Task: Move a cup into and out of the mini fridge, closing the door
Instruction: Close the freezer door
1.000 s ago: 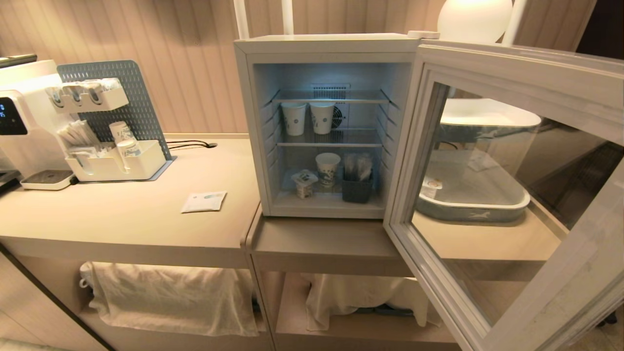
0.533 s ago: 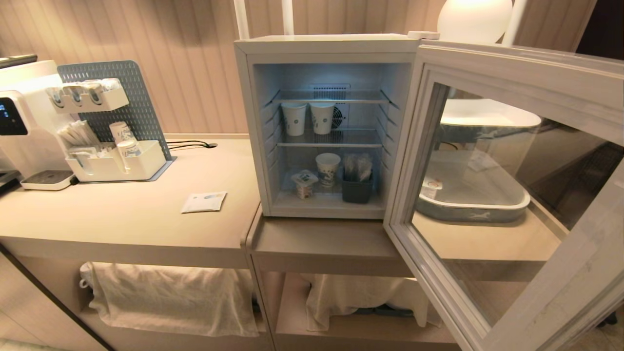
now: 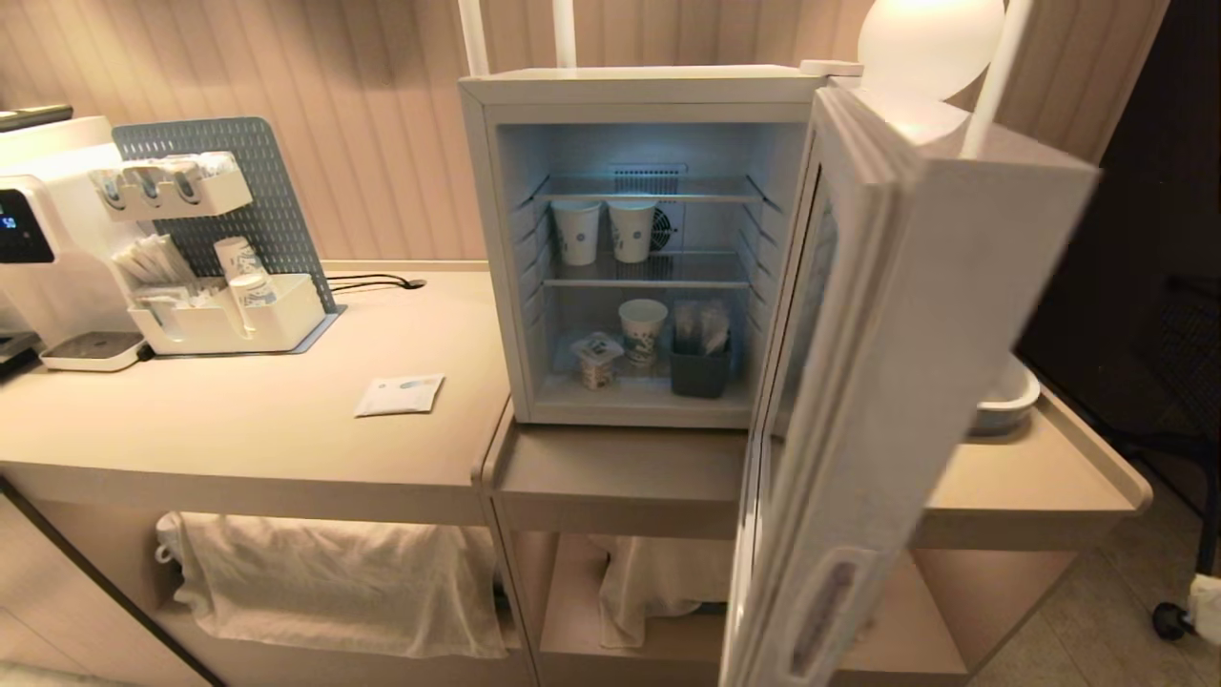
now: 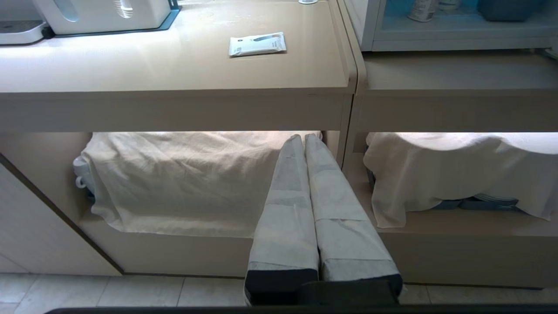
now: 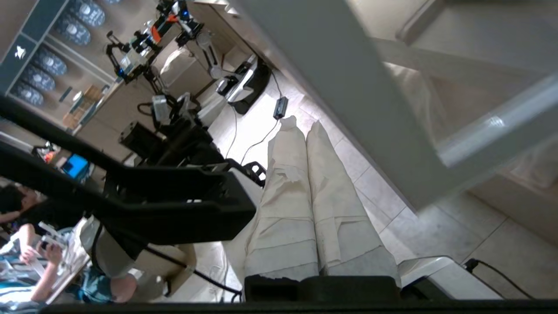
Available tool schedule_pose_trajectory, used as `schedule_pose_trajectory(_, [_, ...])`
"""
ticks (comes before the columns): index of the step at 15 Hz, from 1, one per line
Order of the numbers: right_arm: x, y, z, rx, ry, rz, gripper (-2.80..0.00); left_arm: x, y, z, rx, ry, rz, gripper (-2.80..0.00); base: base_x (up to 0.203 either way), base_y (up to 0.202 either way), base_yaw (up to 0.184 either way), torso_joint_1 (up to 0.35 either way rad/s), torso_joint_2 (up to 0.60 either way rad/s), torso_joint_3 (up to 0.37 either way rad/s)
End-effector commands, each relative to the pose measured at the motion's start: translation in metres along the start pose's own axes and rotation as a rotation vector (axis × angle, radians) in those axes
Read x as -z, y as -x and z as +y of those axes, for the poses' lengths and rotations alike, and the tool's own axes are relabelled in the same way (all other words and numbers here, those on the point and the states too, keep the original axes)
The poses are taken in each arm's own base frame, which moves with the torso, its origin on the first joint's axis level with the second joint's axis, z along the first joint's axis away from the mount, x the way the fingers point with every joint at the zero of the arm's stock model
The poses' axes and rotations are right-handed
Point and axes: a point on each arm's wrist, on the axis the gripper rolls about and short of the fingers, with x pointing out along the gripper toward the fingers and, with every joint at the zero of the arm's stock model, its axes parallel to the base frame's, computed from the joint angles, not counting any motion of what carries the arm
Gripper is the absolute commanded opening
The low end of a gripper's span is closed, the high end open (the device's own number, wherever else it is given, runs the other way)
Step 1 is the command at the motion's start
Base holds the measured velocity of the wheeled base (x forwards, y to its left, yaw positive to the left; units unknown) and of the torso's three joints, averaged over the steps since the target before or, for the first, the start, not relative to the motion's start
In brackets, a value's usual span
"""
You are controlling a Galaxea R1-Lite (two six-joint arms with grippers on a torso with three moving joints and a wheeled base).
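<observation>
The mini fridge (image 3: 649, 88) stands on the counter with its lit interior showing. The cup (image 3: 595, 359), a small white sealed tub, sits on the fridge floor at the left; its lower part also shows in the left wrist view (image 4: 422, 9). The door (image 3: 887, 382) is half open and blurred, its edge turned toward me. My right gripper (image 5: 301, 124) is shut and empty, low beside the door's grey panel (image 5: 348, 87), above the tiled floor. My left gripper (image 4: 304, 136) hangs parked below the counter edge, shut and empty. Neither gripper appears in the head view.
Two paper cups (image 3: 604, 231) stand on the middle shelf; another paper cup (image 3: 641, 329) and a dark bin (image 3: 698, 367) stand beside the tub. A coffee machine (image 3: 38, 239), an organizer (image 3: 219, 315) and a packet (image 3: 400, 394) are on the left counter. A person (image 5: 26, 226) sits behind the robot.
The door has swung from wide open toward the fridge and now stands about half open, edge-on to me. The cup and the other things inside have not moved.
</observation>
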Motion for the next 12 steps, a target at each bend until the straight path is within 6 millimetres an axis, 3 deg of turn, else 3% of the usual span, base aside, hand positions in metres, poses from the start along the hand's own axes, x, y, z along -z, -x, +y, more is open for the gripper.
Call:
schedule_pose_trajectory(1, [-0.006, -0.010, -0.010, 0.009, -0.048, 0.035, -2.80, 0.000, 0.000, 0.000, 0.001, -0.001, 0.001, -2.80, 0.000, 0.000, 0.000, 0.000, 0.00, 0.000])
schedule_pose_trajectory(4, [-0.031, -0.039, -0.039, 0.062, -0.151, 0.091, -2.80, 0.000, 0.000, 0.000, 0.001, -0.001, 0.001, -2.80, 0.000, 0.000, 0.000, 0.000, 0.00, 0.000])
schedule_pose_trajectory(6, [-0.056, -0.072, -0.064, 0.126, -0.215, 0.117, -2.80, 0.000, 0.000, 0.000, -0.002, -0.001, 0.001, -2.80, 0.000, 0.000, 0.000, 0.000, 0.00, 0.000])
schedule_pose_trajectory(8, [-0.075, -0.114, -0.080, 0.184, -0.220, 0.140, -2.80, 0.000, 0.000, 0.000, -0.002, 0.005, 0.000, -2.80, 0.000, 0.000, 0.000, 0.000, 0.00, 0.000])
schedule_pose_trajectory(12, [-0.088, -0.211, -0.087, 0.299, -0.136, 0.117, -2.80, 0.000, 0.000, 0.000, -0.005, 0.020, -0.002, -2.80, 0.000, 0.000, 0.000, 0.000, 0.00, 0.000])
